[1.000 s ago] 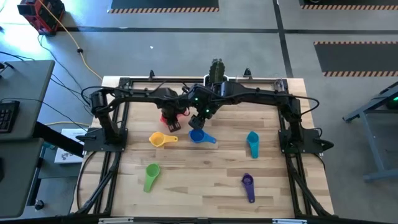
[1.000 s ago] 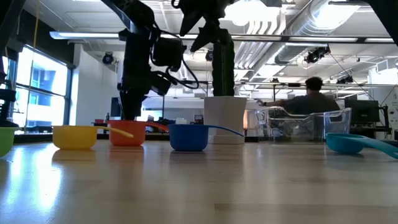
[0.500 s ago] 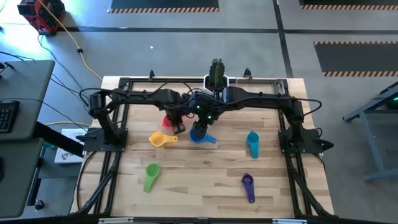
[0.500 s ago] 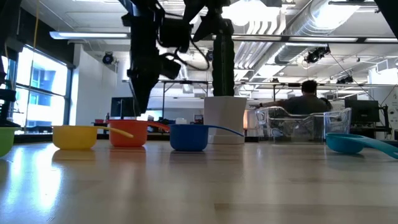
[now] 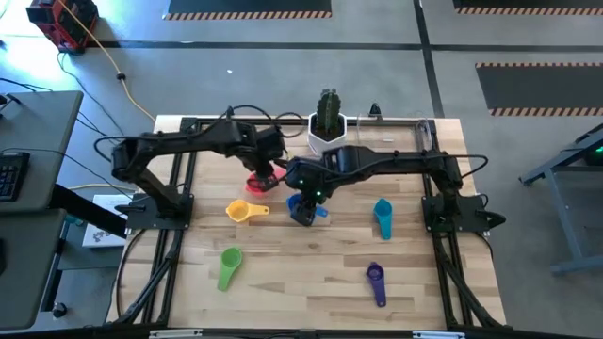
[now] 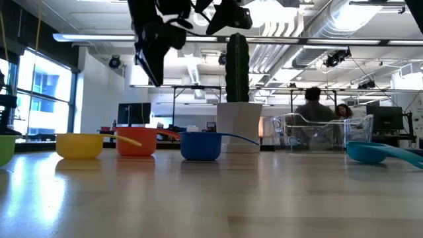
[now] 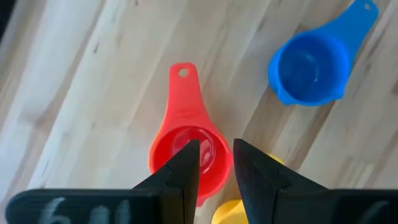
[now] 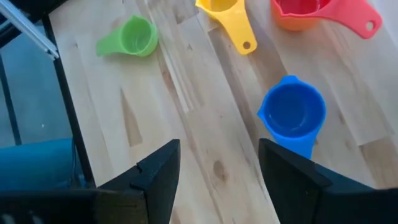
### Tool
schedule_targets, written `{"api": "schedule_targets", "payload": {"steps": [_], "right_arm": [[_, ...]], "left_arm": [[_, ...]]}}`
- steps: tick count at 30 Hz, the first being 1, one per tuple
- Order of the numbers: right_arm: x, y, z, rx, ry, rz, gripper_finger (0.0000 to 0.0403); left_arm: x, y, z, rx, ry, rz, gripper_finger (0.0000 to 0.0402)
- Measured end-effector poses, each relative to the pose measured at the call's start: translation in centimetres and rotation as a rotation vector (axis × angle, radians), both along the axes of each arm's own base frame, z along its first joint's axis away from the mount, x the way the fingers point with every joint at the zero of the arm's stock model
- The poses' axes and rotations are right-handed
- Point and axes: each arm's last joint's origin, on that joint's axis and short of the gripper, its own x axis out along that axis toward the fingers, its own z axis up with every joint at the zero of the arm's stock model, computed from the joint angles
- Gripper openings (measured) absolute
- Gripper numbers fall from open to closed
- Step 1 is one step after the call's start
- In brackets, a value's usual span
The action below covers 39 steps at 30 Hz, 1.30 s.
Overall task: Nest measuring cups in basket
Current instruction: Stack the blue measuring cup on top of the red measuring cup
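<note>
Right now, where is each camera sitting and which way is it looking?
High view: above the wooden table, looking down at a slant; both dark arms show, the left gripper and the right gripper.
Low view: at tabletop height, looking level into the room; arms hang in from above.
Left wrist view: on the left arm, looking down past its two narrowly parted fingers at the orange-red plastic measuring cup.
Right wrist view: on the right arm, looking down past its wide-apart fingers.
All four views share the blue plastic measuring cup.
</note>
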Motion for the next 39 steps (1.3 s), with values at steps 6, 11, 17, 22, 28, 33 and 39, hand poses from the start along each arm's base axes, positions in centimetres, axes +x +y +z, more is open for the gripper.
{"api": "schedule_targets", "payload": {"steps": [6,11,17,22,28,33,39], "right_arm": [[-0.9,0.1,0.9,-0.015,-0.003,-0.002,0.0207],[-2.0,-0.2,1.6,-0.161,0.015,-0.026,0.0207],[-2.5,-0.6,0.5,-0.296,0.086,-0.088,0.0207],[-2.1,-0.3,-2.2,-0.230,0.132,-0.053,0.0207],[-1.1,-0.4,-4.7,-0.148,0.073,-0.011,0.0207],[-0.4,-0.7,-6.5,-0.091,0.014,0.021,0.0207],[-0.2,-0.9,-8.1,-0.141,-0.018,0.120,0.0207]], "left_arm": [[-2.2,-0.6,2.3,0.003,-0.037,0.022,0.0090],[-4.1,-1.1,4.2,0.012,-0.087,0.043,0.0090],[-6.6,-1.8,6.4,0.044,-0.169,0.058,0.0090],[-8.5,-2.3,7.7,0.077,-0.217,0.067,0.0090],[-10.4,-2.8,8.4,0.085,-0.246,0.091,0.0090],[-11.8,-3.1,9.0,0.109,-0.260,0.122,0.0090],[-13.0,-3.4,9.5,0.110,-0.279,0.133,0.0090]]}}
